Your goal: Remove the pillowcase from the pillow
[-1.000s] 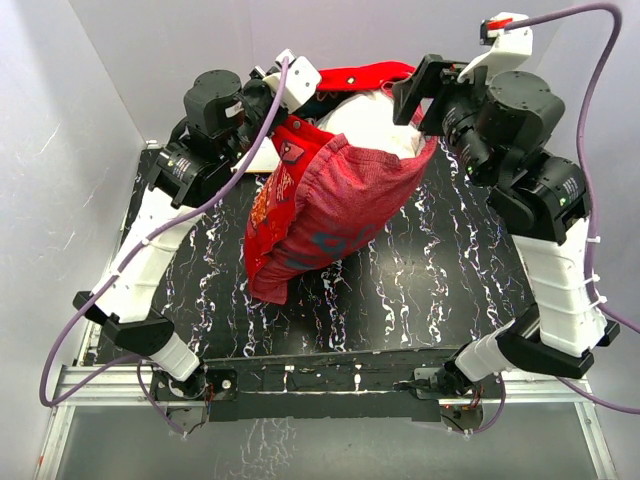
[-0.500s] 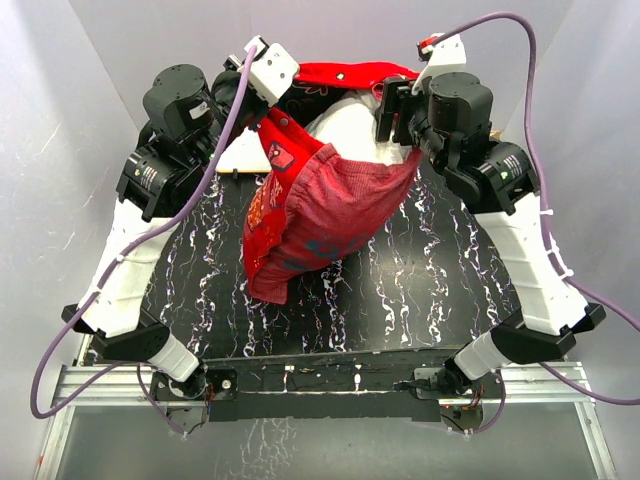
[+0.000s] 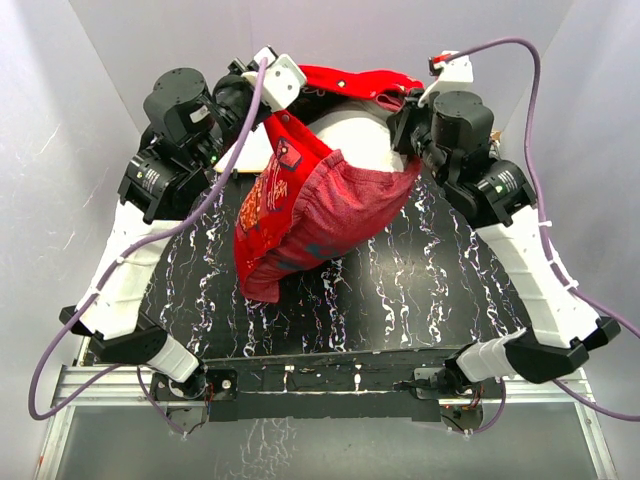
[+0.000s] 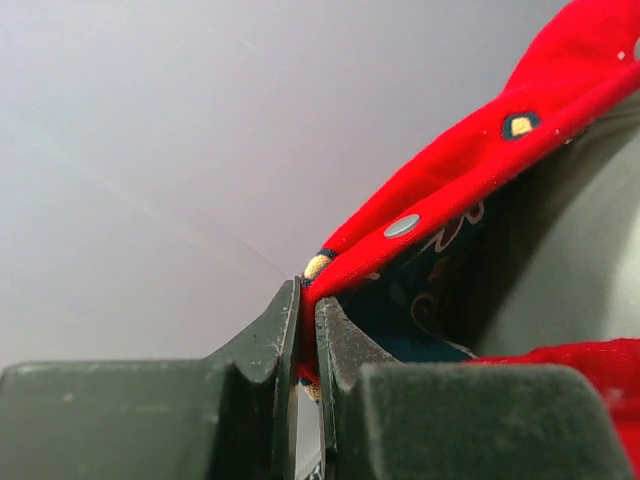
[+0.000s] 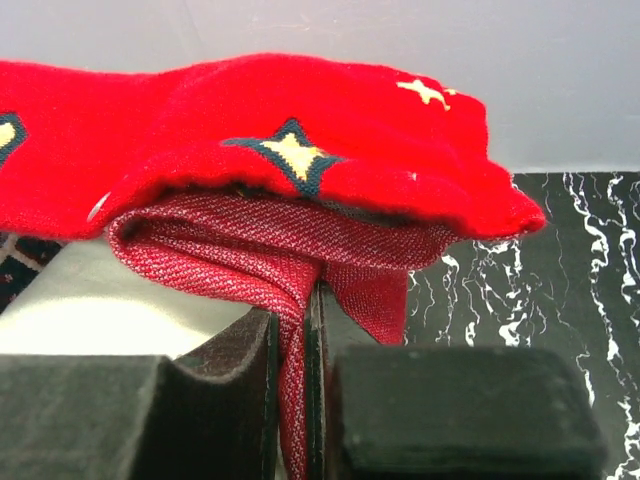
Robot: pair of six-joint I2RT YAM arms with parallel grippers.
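Observation:
The red pillowcase (image 3: 320, 205) hangs between both arms at the back of the table, turned partly inside out, its dull weave sagging down to the tabletop. The off-white pillow (image 3: 345, 130) bulges out of its open top. My left gripper (image 3: 262, 100) is shut on the pillowcase's bright red hem (image 4: 440, 190), which runs up and right from the jaws (image 4: 307, 300). My right gripper (image 3: 405, 108) is shut on a fold of the dull red inside fabric (image 5: 290, 290), pinched between its fingers, under the bright printed edge (image 5: 290, 150). The pillow (image 5: 110, 310) shows pale at the right wrist view's left.
The black marbled tabletop (image 3: 420, 290) lies under the hanging cloth. A flat white board (image 3: 250, 155) sits at the back left behind the left arm. Grey walls close the workspace on three sides.
The right gripper moved in to the pillowcase's right edge and shut on it. The left arm shifted slightly, and the hanging cloth swung a little left.

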